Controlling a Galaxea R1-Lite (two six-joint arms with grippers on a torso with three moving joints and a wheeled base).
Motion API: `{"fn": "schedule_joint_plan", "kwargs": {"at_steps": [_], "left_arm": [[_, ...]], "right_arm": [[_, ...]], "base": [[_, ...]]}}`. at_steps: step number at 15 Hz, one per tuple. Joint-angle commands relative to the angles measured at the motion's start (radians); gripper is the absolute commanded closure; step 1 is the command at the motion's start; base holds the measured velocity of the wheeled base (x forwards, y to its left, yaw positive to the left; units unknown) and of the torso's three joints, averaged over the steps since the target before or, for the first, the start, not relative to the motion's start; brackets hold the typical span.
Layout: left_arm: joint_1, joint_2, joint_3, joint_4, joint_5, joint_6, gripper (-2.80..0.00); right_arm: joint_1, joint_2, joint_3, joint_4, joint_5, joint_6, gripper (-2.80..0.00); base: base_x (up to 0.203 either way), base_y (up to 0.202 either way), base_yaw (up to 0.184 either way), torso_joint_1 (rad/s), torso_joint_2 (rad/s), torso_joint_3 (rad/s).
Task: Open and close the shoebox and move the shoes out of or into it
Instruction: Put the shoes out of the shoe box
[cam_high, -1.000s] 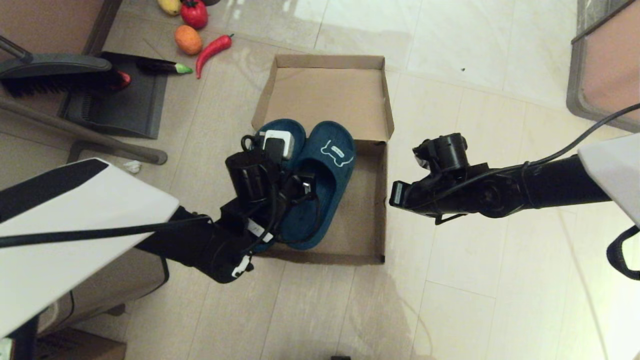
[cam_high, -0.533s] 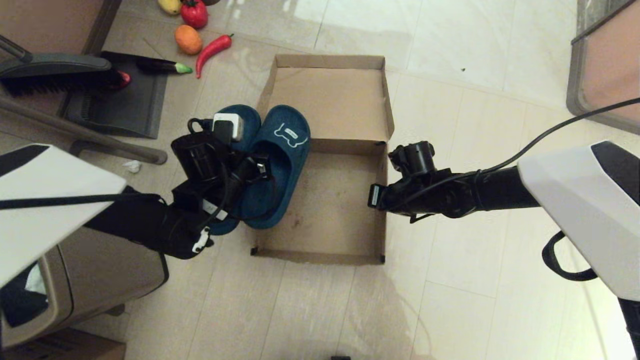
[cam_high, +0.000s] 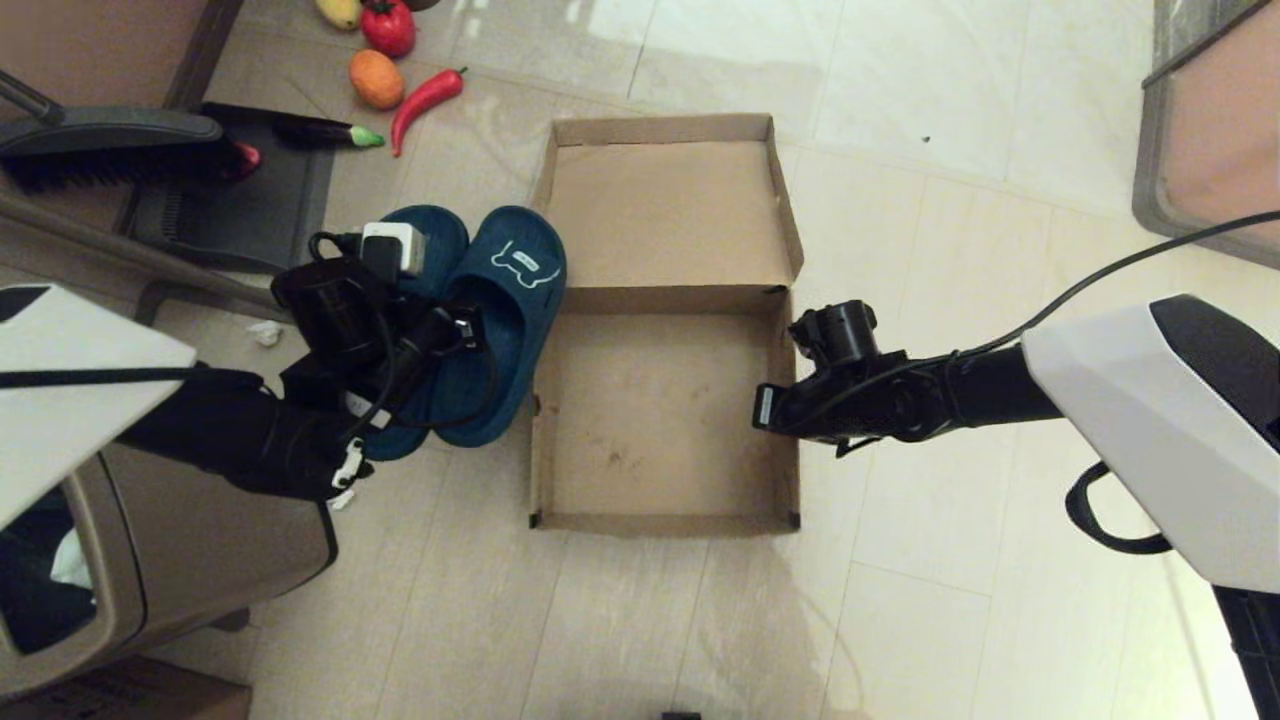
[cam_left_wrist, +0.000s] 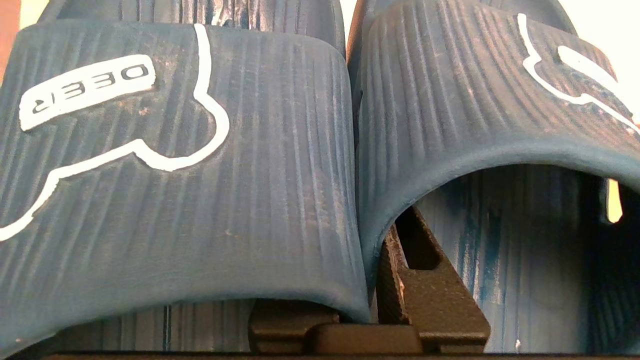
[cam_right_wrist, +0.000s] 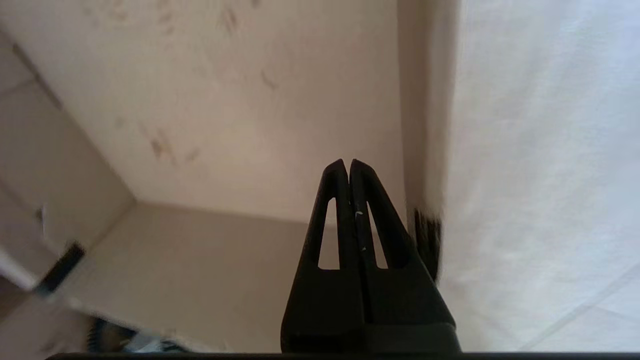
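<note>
The shoebox (cam_high: 650, 420) lies open on the floor in the middle of the head view, its flap lid (cam_high: 670, 210) folded back. Both navy shoes (cam_high: 510, 290) hang side by side just left of the box, above the tiles. My left gripper (cam_high: 440, 330) is shut on their two adjoining strap walls. In the left wrist view one finger (cam_left_wrist: 430, 300) is inside the right shoe (cam_left_wrist: 475, 100) and the other is under the left shoe's (cam_left_wrist: 175, 175) strap. My right gripper (cam_high: 762, 408) is shut and holds nothing. It sits at the box's right wall (cam_right_wrist: 420, 125).
A brown trash bin (cam_high: 200, 540) stands at the lower left, under my left arm. A dustpan and brush (cam_high: 230, 200) and toy vegetables (cam_high: 400, 90) lie at the far left. A framed panel (cam_high: 1210, 130) is at the upper right.
My left arm has carried both shoes leftward out of the box to beside it. The box has shifted a little to the right. My right gripper has come closer to the box's right wall.
</note>
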Motion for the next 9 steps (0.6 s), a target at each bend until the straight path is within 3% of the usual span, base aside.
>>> {"fn": "schedule_joint_plan", "kwargs": {"at_steps": [1,9], "left_arm": [[0.02,0.002,0.011,-0.008,-0.011,0.0,0.0],[0.08,0.078,0.012,-0.022,-0.034,-0.002,0.0]], "right_arm": [[-0.023,-0.002,0.004,0.0,0.001,-0.002,0.0],[-0.109,-0.088,0.136,0.015,0.001,-0.002,0.0]], "base": [[0.0,0.0,0.0,0.0,0.0,0.0],[0.0,0.0,0.0,0.0,0.0,0.0]]}}
